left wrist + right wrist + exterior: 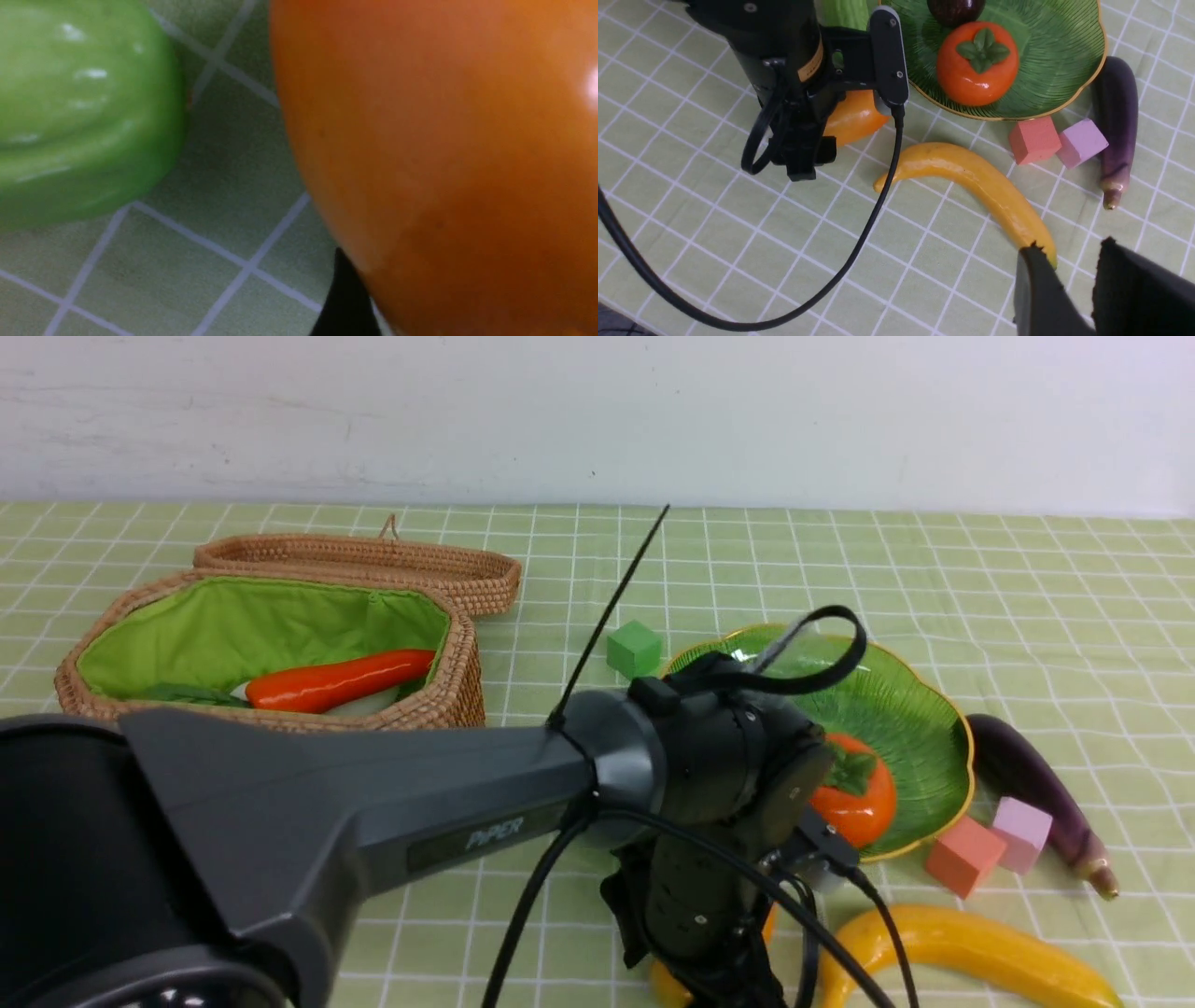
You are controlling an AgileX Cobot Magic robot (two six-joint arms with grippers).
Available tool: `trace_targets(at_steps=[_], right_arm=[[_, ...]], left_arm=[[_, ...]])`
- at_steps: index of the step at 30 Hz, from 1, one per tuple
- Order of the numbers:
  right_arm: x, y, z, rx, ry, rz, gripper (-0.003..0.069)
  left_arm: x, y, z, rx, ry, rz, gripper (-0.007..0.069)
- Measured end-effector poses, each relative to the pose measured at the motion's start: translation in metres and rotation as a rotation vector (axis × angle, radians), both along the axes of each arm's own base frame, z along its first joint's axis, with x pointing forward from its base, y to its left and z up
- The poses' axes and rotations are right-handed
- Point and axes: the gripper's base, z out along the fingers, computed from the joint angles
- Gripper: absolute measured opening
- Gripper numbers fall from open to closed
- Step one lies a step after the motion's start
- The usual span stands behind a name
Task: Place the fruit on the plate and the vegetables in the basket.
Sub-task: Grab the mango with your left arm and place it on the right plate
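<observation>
My left gripper (709, 971) points down over the orange-yellow mango (852, 116), near the table's front. In the left wrist view the mango (444, 163) fills the jaws; one dark finger (345, 298) lies at its side and the other is hidden. The bumpy green cucumber (70, 107) lies just beside it. The green plate (896, 709) holds the round orange fruit (854, 798) and the dark purple ball (955, 9). The banana (971, 182) and the eggplant (1113, 121) lie on the cloth. My right gripper (1071, 245) hovers empty over the banana's end, jaws slightly apart.
The wicker basket (448, 700) at the left, lid open behind it, holds the red pepper (336, 681) and the radish. An orange-red cube (966, 854) and a pink cube (1022, 831) sit between plate and eggplant. A green cube (635, 649) sits just left of the plate, by its back edge.
</observation>
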Motion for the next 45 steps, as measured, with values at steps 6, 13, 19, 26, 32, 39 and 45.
trace_targets(at_steps=[6, 13, 19, 26, 32, 39, 45], right_arm=[[-0.002, 0.002, 0.0, 0.012, 0.01, 0.03, 0.0192], [-0.002, 0.002, 0.0, 0.01, 0.009, 0.031, 0.0192], [-0.002, 0.004, 0.0, 0.022, 0.016, 0.038, 0.0193], [-0.008, 0.002, 0.006, 0.083, -0.036, 0.052, 0.0193], [-0.011, 0.005, 0.008, 0.127, -0.032, 0.071, 0.0193], [-0.013, 0.01, 0.01, 0.198, -0.017, 0.102, 0.0193], [-0.004, 0.004, 0.015, 0.168, -0.123, 0.016, 0.0193]], left_arm=[[0.0, 0.003, 0.001, 0.027, -0.006, 0.007, 0.0446], [-0.001, 0.005, 0.004, 0.042, 0.002, 0.01, 0.0446], [-0.009, 0.014, 0.037, 0.039, 0.003, 0.018, 0.0446], [-0.021, 0.03, 0.108, -0.118, -0.121, 0.054, 0.0446], [-0.026, 0.037, 0.128, -0.152, -0.156, 0.06, 0.0446], [-0.023, 0.041, 0.131, -0.12, -0.202, 0.049, 0.0446], [-0.014, 0.034, 0.136, -0.206, -0.312, 0.022, 0.0446]])
